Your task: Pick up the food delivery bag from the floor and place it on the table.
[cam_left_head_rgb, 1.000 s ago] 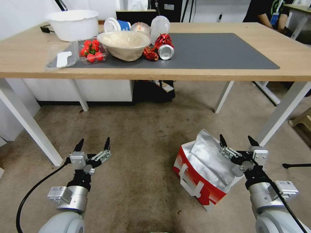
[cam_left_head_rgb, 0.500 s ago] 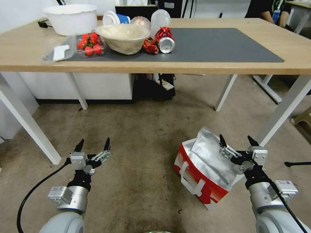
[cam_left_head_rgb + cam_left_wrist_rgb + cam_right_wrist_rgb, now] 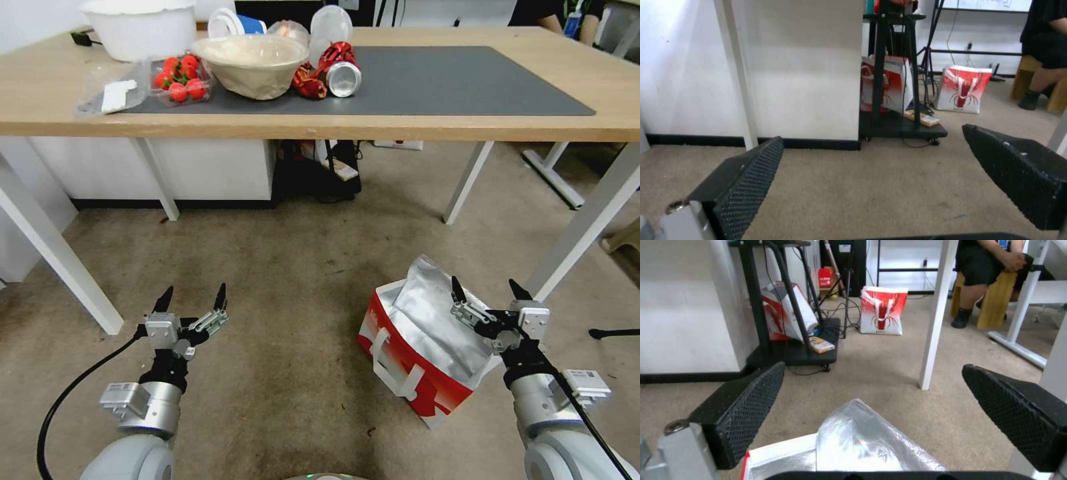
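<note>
Boxy white food delivery bag with red edges, standing open on the dull brown-grey matte floor.

Its crinkled silver foil lining puffs up out of the mouth, and a white strap handle droops down the red side. The bag sits turned at an angle, just beside the near right white leg of the large light-wood table with the dark grey mat.

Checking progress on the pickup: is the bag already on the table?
No: the bag sits on the floor, below the open right tool, not on the table.
</note>
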Motion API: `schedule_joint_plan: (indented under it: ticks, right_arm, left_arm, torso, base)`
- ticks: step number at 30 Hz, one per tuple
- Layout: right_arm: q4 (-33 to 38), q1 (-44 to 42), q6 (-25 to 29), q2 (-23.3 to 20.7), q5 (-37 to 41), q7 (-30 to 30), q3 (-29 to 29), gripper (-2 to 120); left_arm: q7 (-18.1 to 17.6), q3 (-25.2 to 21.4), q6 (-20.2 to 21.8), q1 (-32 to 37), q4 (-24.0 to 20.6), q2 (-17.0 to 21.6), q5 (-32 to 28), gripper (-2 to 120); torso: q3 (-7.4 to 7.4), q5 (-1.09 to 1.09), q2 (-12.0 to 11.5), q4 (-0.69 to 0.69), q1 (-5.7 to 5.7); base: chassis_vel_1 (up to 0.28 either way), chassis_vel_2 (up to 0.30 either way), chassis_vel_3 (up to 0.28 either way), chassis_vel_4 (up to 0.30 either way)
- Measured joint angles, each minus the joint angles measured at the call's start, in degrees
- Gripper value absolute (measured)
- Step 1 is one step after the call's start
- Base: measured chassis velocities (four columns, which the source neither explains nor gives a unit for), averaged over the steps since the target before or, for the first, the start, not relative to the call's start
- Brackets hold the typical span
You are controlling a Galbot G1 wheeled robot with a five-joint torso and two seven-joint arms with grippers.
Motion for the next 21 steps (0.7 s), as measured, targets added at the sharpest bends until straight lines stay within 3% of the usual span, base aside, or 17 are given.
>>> schedule_joint_plan:
  ticks: [4,9,21]
  right_arm:
    - [-0.1,0.7,-1.8,-0.8,0.0,-0.2,0.1,100]
    - [-1.2,4.1,-9.0,-6.3,1.7,-0.6,2.0,100]
    - [-7.2,9.4,-16.9,-15.2,4.8,-0.8,2.9,100]
  left_arm:
    - [-0.1,-0.2,-0.2,-0.1,0.2,0.1,0.0,100]
    - [-0.2,-0.5,-1.1,-0.1,0.5,0.2,-0.2,100]
    - [-0.3,-0.7,-1.2,-0.1,0.2,-0.1,-0.2,100]
  torso:
    - [0.0,0.0,0.1,-0.01,0.0]
    - [0.0,0.01,0.3,0.0,0.03]
    - [0.0,0.01,0.4,0.01,0.05]
  base:
    - [0.0,0.0,0.0,0.0]
    - [0.0,0.0,0.0,0.0]
    - [0.0,0.0,0.0,0.0]
